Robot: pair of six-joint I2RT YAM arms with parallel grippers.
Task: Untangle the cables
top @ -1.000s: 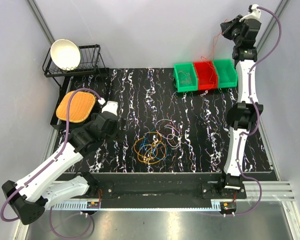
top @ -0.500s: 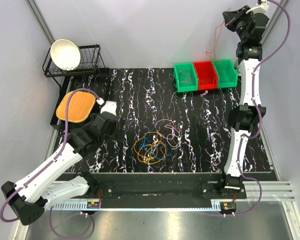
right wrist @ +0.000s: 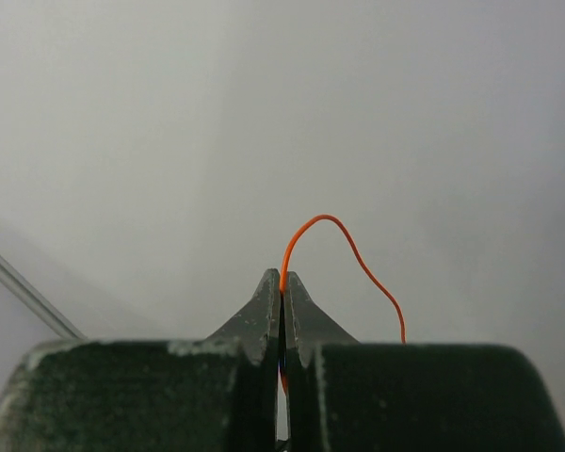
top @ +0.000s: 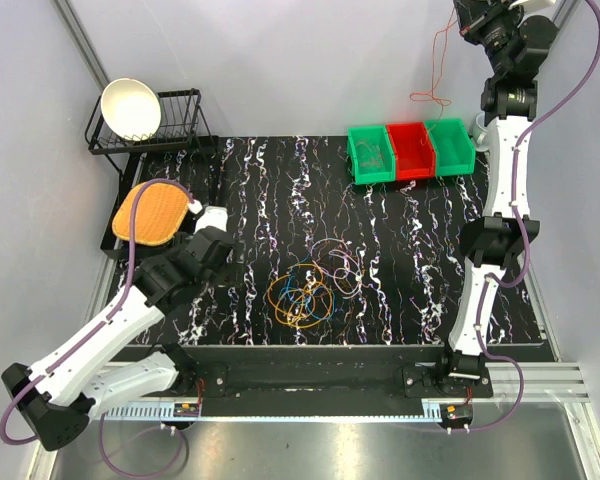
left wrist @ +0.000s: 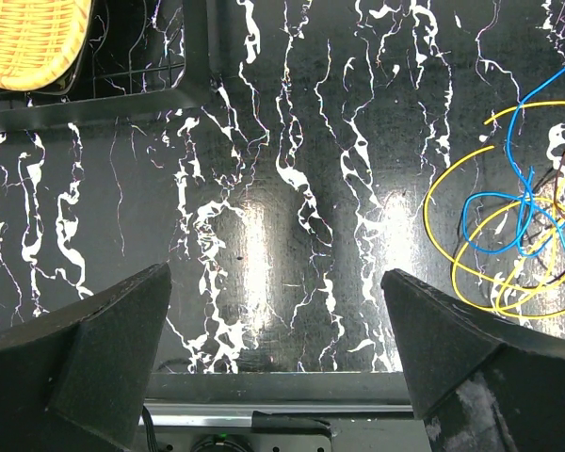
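The right hand (right wrist: 282, 280) is clamped on an orange cable (right wrist: 331, 222), held high at 1 o'clock. The tangle (top: 302, 295) lies on the worktop (top: 400, 260), nearer the open left hand (left wrist: 275, 278), seemingly at its 3 o'clock.

- Left arm (top: 110, 325), lower left of the top view: long white shells joined by black joint housings (top: 185, 270).
- Right arm (top: 505, 175), along the right edge: the same white links and black joints.
- A thick purple hose (top: 130, 262) runs along the left arm, and a second hose (top: 578, 80) runs along the right arm.
- Left gripper (left wrist: 275, 275): two broad, matte black wedge fingers (left wrist: 104, 358), with whitish scuffs on the one at lower right.
- Right gripper (right wrist: 282, 282): black fingers tapering to thin tips, with grey wear along their top edges.
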